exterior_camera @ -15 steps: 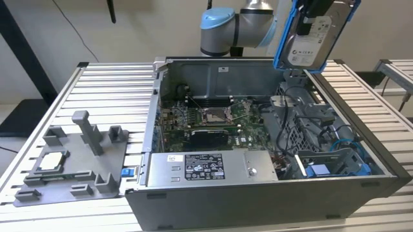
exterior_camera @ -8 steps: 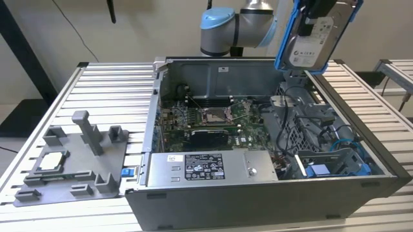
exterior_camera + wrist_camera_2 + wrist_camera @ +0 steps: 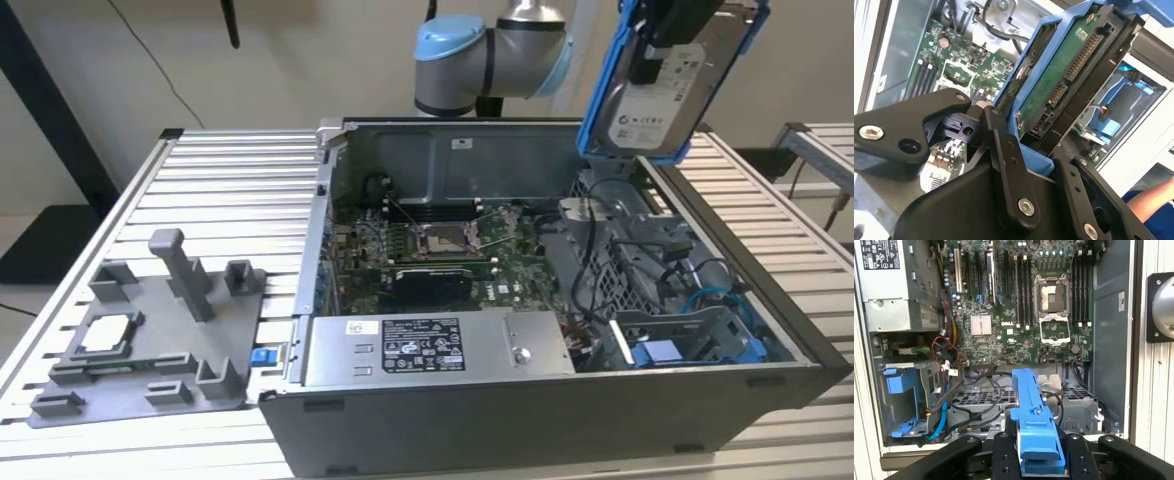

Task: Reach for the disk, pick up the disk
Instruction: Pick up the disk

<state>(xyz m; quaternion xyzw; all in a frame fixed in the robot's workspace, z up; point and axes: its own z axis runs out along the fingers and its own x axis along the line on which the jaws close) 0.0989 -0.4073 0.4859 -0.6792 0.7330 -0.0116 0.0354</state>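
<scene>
In the exterior view the disk [image 3: 657,100], a silver hard drive with a white label and bright blue rails, hangs upright above the open computer case's far right corner. My gripper [image 3: 677,35] is shut on its upper end. In the second wrist view the disk's green circuit board and connector [image 3: 1054,82] face the camera, clamped between my black fingers [image 3: 1004,150]. In the first wrist view the disk's blue rail [image 3: 1030,410] runs edge-on out of my gripper [image 3: 1039,452], high over the drive cage.
The open computer case [image 3: 534,410] holds the motherboard [image 3: 441,240], a power supply [image 3: 427,345], cables and a fixed blue bracket [image 3: 661,355]. A grey tray [image 3: 147,350] with a small silver chip [image 3: 107,332] lies at the exterior view's left. A person's arm [image 3: 1149,200] is nearby.
</scene>
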